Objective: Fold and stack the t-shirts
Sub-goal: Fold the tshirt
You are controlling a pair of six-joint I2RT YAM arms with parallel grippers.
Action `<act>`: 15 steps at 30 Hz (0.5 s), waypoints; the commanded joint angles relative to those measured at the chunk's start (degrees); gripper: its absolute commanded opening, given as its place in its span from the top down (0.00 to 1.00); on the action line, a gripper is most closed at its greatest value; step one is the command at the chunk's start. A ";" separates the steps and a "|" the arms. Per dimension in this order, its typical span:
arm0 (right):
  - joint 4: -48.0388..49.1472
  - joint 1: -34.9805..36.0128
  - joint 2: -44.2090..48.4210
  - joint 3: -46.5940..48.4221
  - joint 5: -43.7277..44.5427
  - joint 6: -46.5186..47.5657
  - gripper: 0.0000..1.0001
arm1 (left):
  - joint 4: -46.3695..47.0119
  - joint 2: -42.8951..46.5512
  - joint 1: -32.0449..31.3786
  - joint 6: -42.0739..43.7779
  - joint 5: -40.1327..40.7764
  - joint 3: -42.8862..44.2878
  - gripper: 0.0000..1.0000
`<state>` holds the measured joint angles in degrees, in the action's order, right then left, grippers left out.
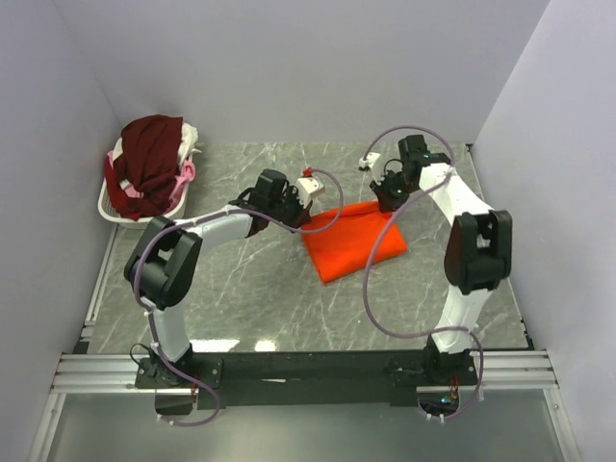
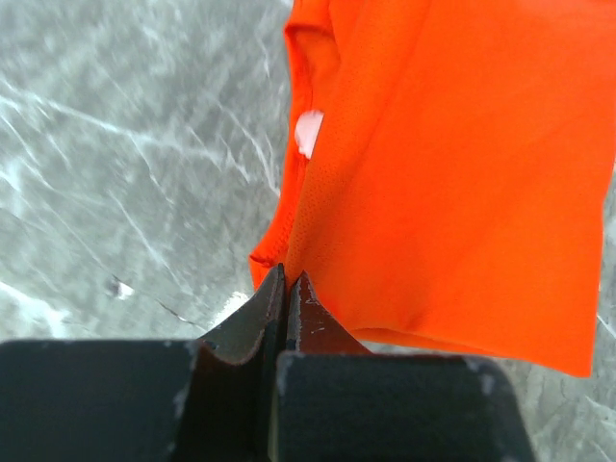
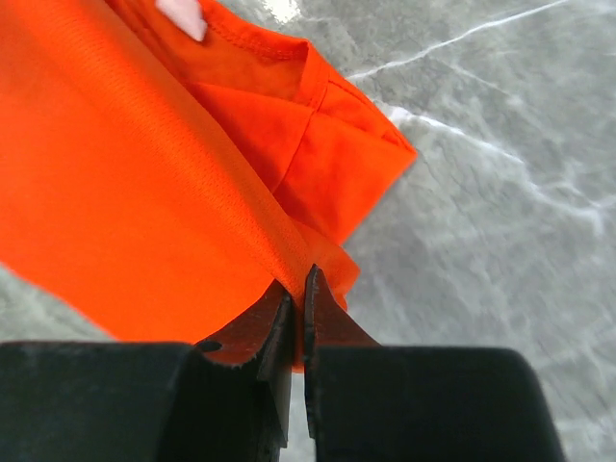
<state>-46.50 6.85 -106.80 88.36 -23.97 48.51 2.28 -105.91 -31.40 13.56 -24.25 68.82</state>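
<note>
Top view is bright and even with soft light from above, just faint shadows and a couple of white glare patches on the marble desk [image 1: 289, 313] by its near edge. Wrist cams are softer: the orange t-shirt [image 2: 462, 173] looks oversaturated, and the left end effector [image 2: 286, 289] and right end effector [image 3: 298, 289] are dark, blurry close-up shapes.

White wire basket [image 1: 108, 205] at the far left corner of a grey marbled table [image 1: 250, 300]
</note>
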 commanded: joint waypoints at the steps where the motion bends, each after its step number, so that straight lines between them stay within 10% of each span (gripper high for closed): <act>1: -1.49 -0.70 -3.66 5.06 3.83 -0.87 0.97 | -1.85 -1.31 1.51 -2.39 0.43 1.67 0.99; 15: 1.32 0.71 -10.88 10.25 6.83 -5.97 0.80 | -9.31 -3.16 3.36 -17.51 4.56 5.45 0.99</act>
<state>-47.11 7.99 -116.09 95.70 -21.85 44.60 -2.02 -108.71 -29.69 1.48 -22.37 73.03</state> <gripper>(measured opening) 0.179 0.028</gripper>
